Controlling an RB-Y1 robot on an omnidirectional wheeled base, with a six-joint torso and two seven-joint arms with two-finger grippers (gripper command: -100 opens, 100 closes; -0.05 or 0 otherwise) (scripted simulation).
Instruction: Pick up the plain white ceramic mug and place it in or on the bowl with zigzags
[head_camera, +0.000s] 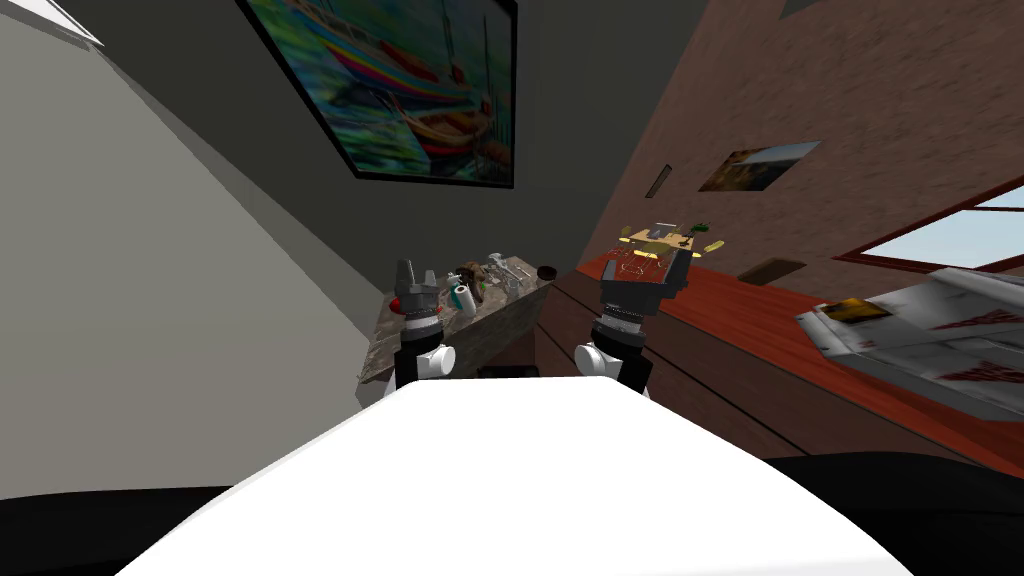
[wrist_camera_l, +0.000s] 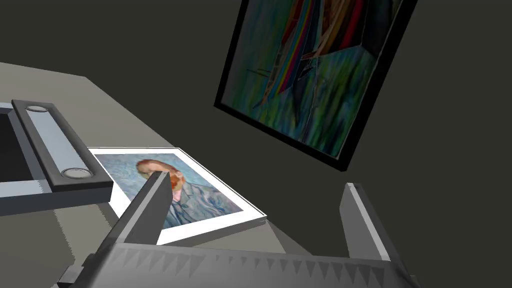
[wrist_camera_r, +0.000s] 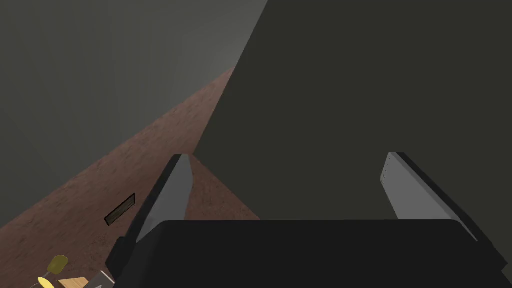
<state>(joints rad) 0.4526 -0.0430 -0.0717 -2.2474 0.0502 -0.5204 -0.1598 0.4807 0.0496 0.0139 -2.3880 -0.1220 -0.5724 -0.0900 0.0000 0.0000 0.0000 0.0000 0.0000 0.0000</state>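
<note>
Ahead, cluttered table past left hand

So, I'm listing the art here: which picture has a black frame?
The big boat painting on the dark wall. The portrait has a white border instead, and the small picture on the brick wall has a black frame too.

I see a dark wall with a painting, a brick wall, a window and a cluttered table, possibly stone.
</note>
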